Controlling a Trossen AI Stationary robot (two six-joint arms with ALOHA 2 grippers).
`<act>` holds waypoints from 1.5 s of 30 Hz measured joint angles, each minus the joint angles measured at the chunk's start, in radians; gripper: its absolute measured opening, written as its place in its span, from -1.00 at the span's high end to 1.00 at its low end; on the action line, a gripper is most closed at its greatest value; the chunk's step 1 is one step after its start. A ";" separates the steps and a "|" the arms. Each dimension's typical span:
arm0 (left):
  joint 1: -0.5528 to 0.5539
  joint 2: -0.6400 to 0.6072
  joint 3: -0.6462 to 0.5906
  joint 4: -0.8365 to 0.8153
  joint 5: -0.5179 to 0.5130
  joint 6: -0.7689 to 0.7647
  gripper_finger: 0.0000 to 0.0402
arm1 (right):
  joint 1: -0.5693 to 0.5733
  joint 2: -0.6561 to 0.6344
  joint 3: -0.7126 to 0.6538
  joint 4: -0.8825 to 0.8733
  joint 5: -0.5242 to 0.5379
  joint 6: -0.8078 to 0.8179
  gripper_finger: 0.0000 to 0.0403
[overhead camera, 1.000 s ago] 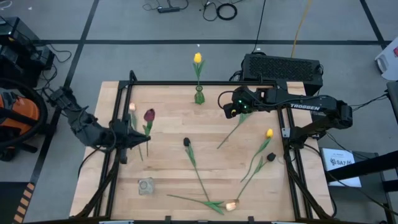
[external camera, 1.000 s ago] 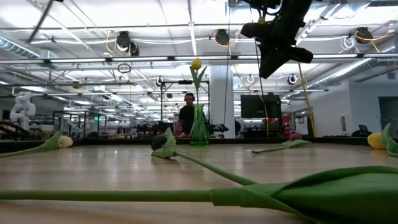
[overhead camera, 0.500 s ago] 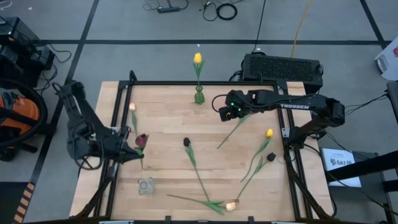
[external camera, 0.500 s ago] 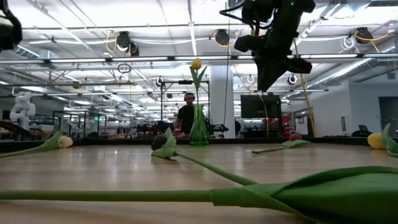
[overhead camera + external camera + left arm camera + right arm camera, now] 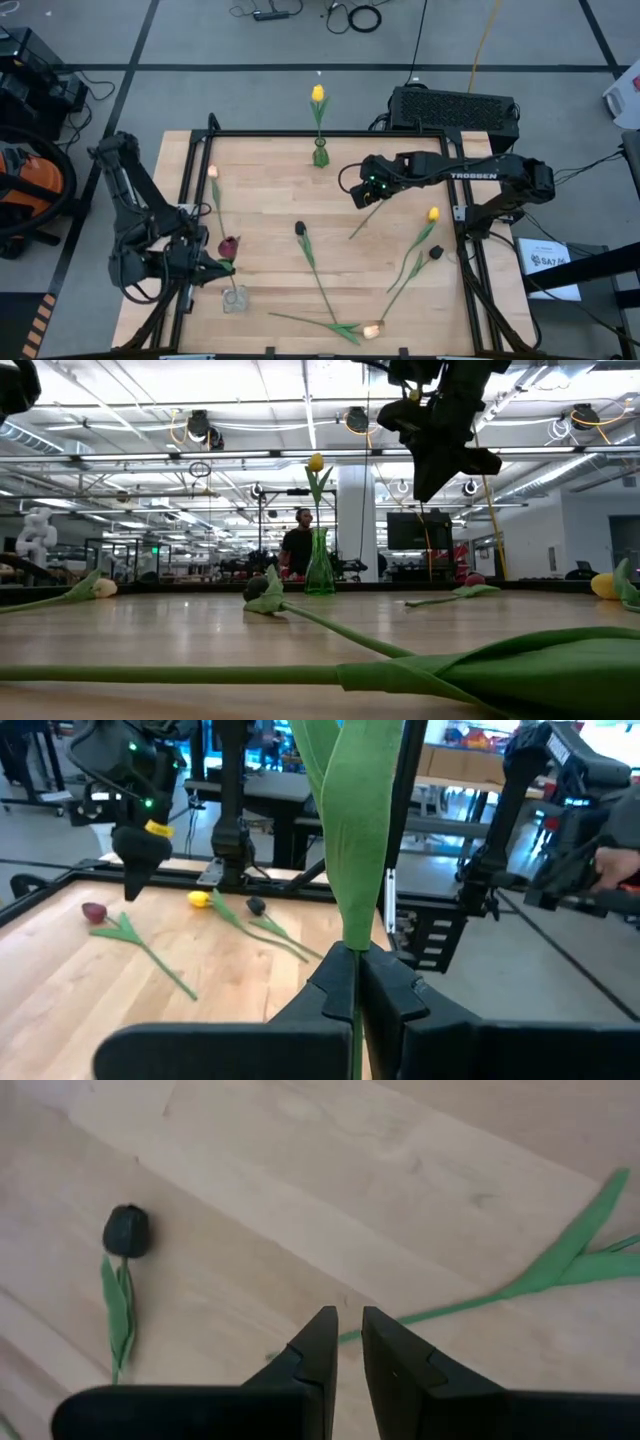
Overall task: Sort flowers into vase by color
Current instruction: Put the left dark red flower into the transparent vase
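Note:
My left gripper (image 5: 212, 268) is shut on a dark red tulip (image 5: 229, 246) just above the small clear vase (image 5: 235, 299) near the front left. My right gripper (image 5: 348, 1342) hangs empty, its fingers almost together, above the stem (image 5: 450, 1308) of another dark red tulip (image 5: 94, 912) lying on the table. A yellow tulip (image 5: 318, 94) stands in the green vase (image 5: 320, 154) at the far edge. Peach (image 5: 212, 172), near-black (image 5: 299, 228), yellow (image 5: 433, 213), near-black (image 5: 436, 252) and peach (image 5: 375, 328) tulips lie flat on the wood. My left gripper pinches the tulip's stem and leaf base (image 5: 351, 952) between its two fingers. The fingers come level from the table's left side and lie across the stem. The flower stands nearly upright and clear of the table, its leaf (image 5: 358, 830) rising above the fingers. Its lower end is hidden.
A black frame rail (image 5: 330, 133) runs around the table. Long stems and leaves (image 5: 325, 295) cross the front middle. A black box (image 5: 455, 105) sits beyond the far right corner. A person (image 5: 300, 550) stands in the room behind the table.
My left gripper has carried the dark red tulip from the table's left middle toward the near edge, to the clear vase. The tulip has turned from slanting to nearly upright. My right gripper has gone a little toward the table's left and near edges, over the lying stem.

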 joint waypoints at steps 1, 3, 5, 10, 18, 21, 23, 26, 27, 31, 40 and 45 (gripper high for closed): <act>-0.006 0.006 0.000 0.003 -0.008 -0.001 0.98 | 0.007 0.000 0.000 0.000 0.000 -0.003 0.79; -0.019 0.017 0.000 0.006 -0.024 -0.011 0.98 | 0.018 0.000 0.000 -0.002 0.000 -0.011 0.79; -0.031 0.026 0.000 0.005 -0.031 -0.037 0.98 | 0.024 0.000 0.000 -0.002 0.000 -0.013 0.79; -0.058 0.054 0.000 0.006 -0.047 -0.084 0.98 | 0.026 0.000 0.000 -0.004 0.000 -0.013 0.79; -0.082 0.101 0.000 -0.078 -0.064 -0.213 0.92 | 0.026 0.000 0.000 -0.004 0.000 -0.010 0.79; -0.093 0.109 0.000 -0.138 -0.055 -0.294 0.88 | 0.026 0.000 0.000 -0.003 0.000 -0.010 0.79; -0.102 0.115 0.000 -0.179 -0.057 -0.339 0.89 | 0.026 0.000 0.000 -0.002 0.000 -0.010 0.79; -0.115 0.117 0.000 -0.219 -0.079 -0.364 0.96 | 0.026 0.000 0.000 -0.002 0.001 -0.010 0.79; -0.121 0.117 0.000 -0.231 -0.098 -0.364 0.97 | 0.026 0.000 0.000 -0.002 0.001 -0.009 0.79; -0.158 0.133 0.000 -0.269 -0.218 -0.366 0.96 | 0.026 0.000 0.000 -0.001 0.000 0.002 0.79; -0.195 0.243 0.000 -0.289 -0.309 -0.489 0.96 | 0.022 0.000 0.000 -0.001 0.001 0.001 0.79; -0.195 0.314 0.000 -0.314 -0.338 -0.604 0.96 | 0.023 0.000 0.000 -0.001 0.001 -0.002 0.79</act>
